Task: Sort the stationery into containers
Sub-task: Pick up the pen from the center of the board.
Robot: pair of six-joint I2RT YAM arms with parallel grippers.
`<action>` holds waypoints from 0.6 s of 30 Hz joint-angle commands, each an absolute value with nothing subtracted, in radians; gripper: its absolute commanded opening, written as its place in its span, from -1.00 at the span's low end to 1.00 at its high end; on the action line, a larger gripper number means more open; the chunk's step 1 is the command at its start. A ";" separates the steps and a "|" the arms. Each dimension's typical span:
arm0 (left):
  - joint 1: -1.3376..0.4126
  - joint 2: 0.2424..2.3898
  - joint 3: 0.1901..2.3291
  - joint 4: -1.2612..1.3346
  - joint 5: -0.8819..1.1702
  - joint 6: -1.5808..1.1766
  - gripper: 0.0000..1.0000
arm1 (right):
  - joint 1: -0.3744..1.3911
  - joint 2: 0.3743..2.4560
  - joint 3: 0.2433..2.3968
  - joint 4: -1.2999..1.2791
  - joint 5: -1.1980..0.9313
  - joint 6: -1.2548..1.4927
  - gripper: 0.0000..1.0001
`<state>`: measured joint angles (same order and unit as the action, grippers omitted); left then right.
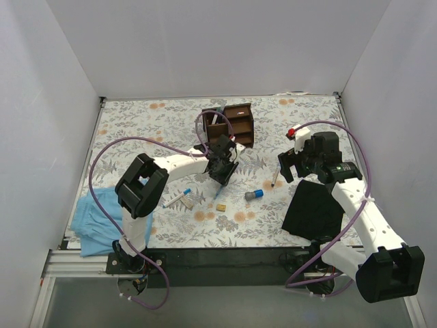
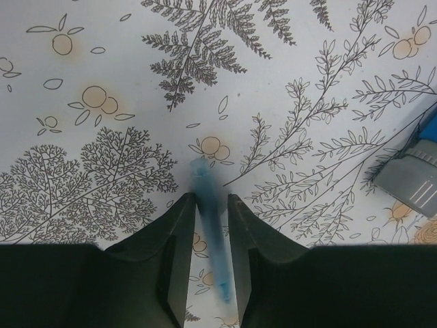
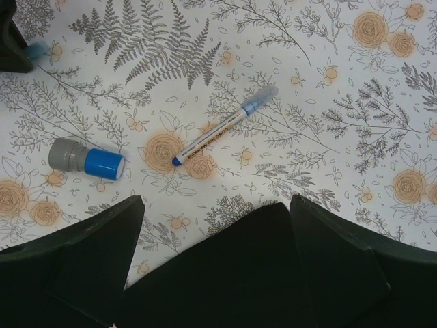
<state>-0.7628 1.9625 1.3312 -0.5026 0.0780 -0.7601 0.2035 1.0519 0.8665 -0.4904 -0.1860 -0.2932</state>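
Note:
The dark-brown organiser (image 1: 230, 124) stands at the back middle, with pens in its left slot. My left gripper (image 1: 221, 171) hovers just in front of it, closing on a teal pen (image 2: 209, 229) that points down between the fingers. My right gripper (image 1: 289, 167) is open and empty, hanging by the far left corner of the black cloth (image 3: 252, 273). Ahead of it lie a white marker with a blue cap (image 3: 222, 134), also in the top view (image 1: 274, 179), and the blue-and-grey cylinder (image 3: 85, 158) (image 1: 254, 195). A tan block (image 1: 221, 206), a white pen (image 1: 176, 199) and a beige piece (image 1: 188, 202) lie front left.
The black cloth (image 1: 314, 208) lies at the front right and the light-blue cloth (image 1: 102, 219) at the front left edge. White walls close three sides. The cylinder shows at the right edge of the left wrist view (image 2: 416, 174).

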 commanded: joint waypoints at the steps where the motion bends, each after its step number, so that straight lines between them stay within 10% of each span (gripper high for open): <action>1: -0.793 2.071 1.310 -0.613 0.040 -0.706 -0.53 | 0.204 1.043 0.861 -0.457 -0.187 -0.299 0.96; 7: -0.810 2.134 1.345 -0.698 0.037 -0.675 -1.00 | 0.206 1.065 0.891 -0.457 -0.175 -0.305 0.96; 18: -0.710 1.833 1.616 -0.804 0.136 -0.539 -1.00 | 0.204 1.143 0.991 -0.489 -0.144 -0.333 0.95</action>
